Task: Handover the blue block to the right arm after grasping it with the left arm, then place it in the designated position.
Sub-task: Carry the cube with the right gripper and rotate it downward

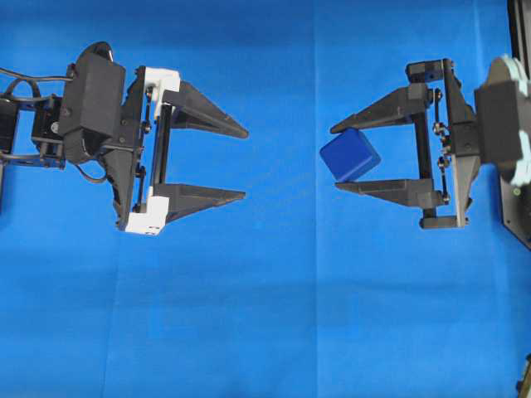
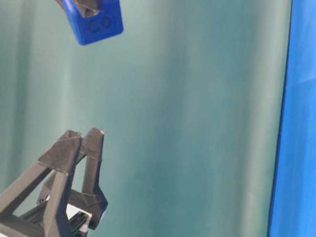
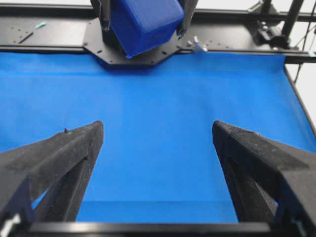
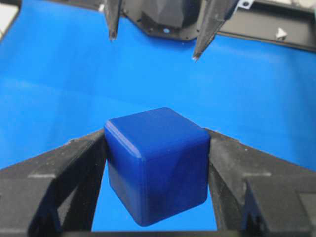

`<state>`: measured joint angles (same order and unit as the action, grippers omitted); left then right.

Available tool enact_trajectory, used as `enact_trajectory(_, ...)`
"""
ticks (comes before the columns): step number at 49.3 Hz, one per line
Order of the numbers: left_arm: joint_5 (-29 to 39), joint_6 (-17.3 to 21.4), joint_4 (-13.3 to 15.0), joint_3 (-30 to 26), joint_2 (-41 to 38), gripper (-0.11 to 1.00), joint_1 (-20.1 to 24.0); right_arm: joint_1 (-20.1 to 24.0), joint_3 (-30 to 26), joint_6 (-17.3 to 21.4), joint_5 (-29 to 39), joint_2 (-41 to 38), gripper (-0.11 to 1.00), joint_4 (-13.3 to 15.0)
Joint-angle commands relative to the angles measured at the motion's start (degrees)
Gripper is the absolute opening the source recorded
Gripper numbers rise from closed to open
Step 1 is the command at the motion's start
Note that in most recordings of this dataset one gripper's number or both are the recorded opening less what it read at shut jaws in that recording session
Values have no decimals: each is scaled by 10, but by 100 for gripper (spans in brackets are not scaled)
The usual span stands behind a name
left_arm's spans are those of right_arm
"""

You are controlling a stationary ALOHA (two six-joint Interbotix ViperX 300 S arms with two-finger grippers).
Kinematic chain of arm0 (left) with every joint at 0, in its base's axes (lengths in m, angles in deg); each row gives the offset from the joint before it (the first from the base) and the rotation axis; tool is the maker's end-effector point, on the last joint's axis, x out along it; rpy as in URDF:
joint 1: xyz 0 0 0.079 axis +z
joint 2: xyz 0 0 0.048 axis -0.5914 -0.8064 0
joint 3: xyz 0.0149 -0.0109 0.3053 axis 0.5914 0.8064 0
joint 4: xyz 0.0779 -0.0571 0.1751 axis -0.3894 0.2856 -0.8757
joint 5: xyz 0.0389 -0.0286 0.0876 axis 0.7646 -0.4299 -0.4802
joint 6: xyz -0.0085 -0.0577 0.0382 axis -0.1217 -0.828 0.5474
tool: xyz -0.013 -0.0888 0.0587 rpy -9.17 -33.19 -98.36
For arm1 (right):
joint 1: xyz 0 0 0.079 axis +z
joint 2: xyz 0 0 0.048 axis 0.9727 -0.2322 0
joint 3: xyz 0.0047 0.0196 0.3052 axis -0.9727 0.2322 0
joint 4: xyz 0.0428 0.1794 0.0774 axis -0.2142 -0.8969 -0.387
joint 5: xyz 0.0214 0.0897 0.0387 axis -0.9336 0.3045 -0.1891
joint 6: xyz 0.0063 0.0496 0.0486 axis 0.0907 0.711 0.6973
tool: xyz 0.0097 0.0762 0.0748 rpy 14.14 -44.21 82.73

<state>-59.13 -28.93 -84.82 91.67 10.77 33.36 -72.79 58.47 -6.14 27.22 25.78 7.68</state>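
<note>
The dark-blue block (image 1: 350, 155) hangs tilted above the cloth, pinched between the tips of my right gripper (image 1: 335, 158), which is shut on it. The right wrist view has the block (image 4: 157, 165) filling the space between both black fingers. My left gripper (image 1: 246, 164), the one with white brackets, stands wide open to the left of the block, clear of it, with nothing between its fingers. Through the left wrist camera the block (image 3: 144, 23) appears ahead at the top. From table level the block (image 2: 95, 17) is up high, with the left fingers (image 2: 81, 161) below.
Bright blue cloth (image 1: 274, 315) covers the table. A black frame (image 3: 54, 34) and arm base run along the far edge in the left wrist view. A dark edge (image 1: 514, 207) lies at the right of the overhead view.
</note>
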Motion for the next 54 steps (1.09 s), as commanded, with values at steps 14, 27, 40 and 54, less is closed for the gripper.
enact_trajectory(14,-5,2,1,-6,11,93,0,1,-9,16,-19,-4,51,-1)
enact_trajectory(27,-5,2,1,-6,11,93,0,0,-9,18,-19,-4,51,-1)
enact_trajectory(40,-5,2,1,-6,11,93,-1,1,-9,18,-19,-4,51,-1)
enact_trajectory(54,-5,2,1,-6,11,93,-1,1,-9,18,-19,-4,51,-1)
